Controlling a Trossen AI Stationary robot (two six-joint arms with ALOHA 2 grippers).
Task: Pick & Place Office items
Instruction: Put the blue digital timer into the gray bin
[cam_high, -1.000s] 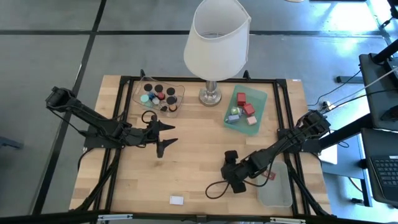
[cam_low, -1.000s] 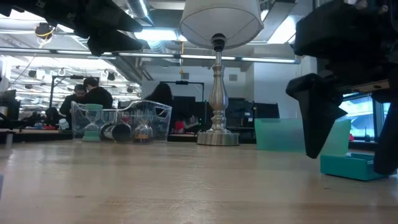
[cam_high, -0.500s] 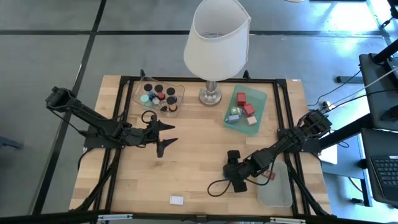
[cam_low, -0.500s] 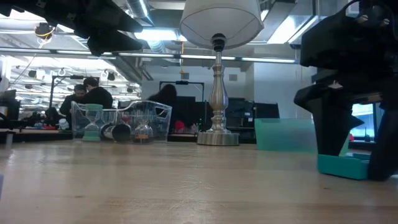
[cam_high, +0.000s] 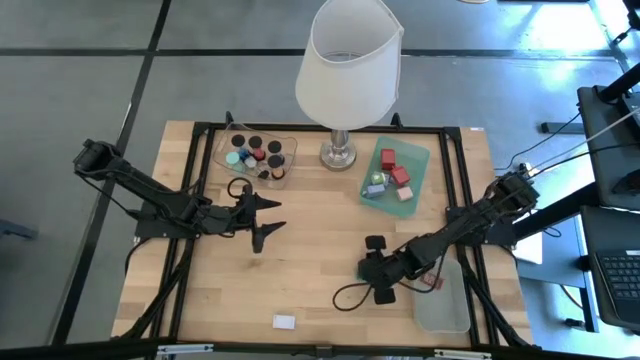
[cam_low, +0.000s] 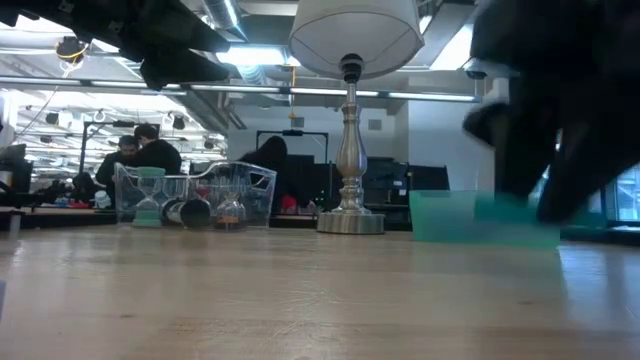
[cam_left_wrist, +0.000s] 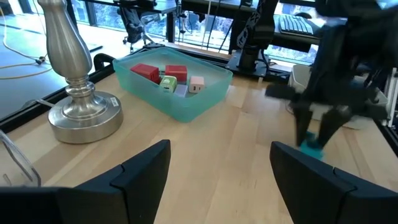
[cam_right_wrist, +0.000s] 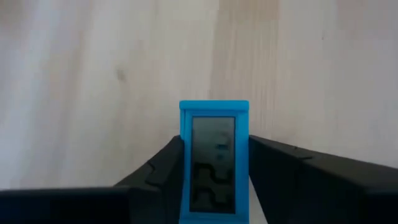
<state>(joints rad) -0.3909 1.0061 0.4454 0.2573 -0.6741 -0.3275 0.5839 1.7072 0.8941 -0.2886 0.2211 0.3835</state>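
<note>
Two arms reach over the wooden table (cam_high: 230, 290). The right arm extends from the table's right edge toward its middle front, with the right gripper (cam_high: 378, 283) low over the bare wood. Its fingers (cam_right_wrist: 158, 171) are clamped on a teal tag (cam_right_wrist: 214, 158), one finger against each long side. The tag lies flat between them: a flat rectangular frame with a darker recessed panel, its far edge clear of the fingertips. In the left wrist view the same tag (cam_left_wrist: 313, 148) shows as a small teal piece at the tip of the right gripper, just above the table.

The left arm reaches from the left edge toward the middle, and the left gripper (cam_high: 262, 220) hangs above the table with its fingers (cam_left_wrist: 140, 165) apart and nothing between them.

Other office items lie in two trays: black caps and coloured bits in the clear tray (cam_high: 258, 154), red, pink and white blocks in the green tray (cam_high: 415, 160). One white block (cam_high: 284, 321) lies alone near the front edge.
</note>
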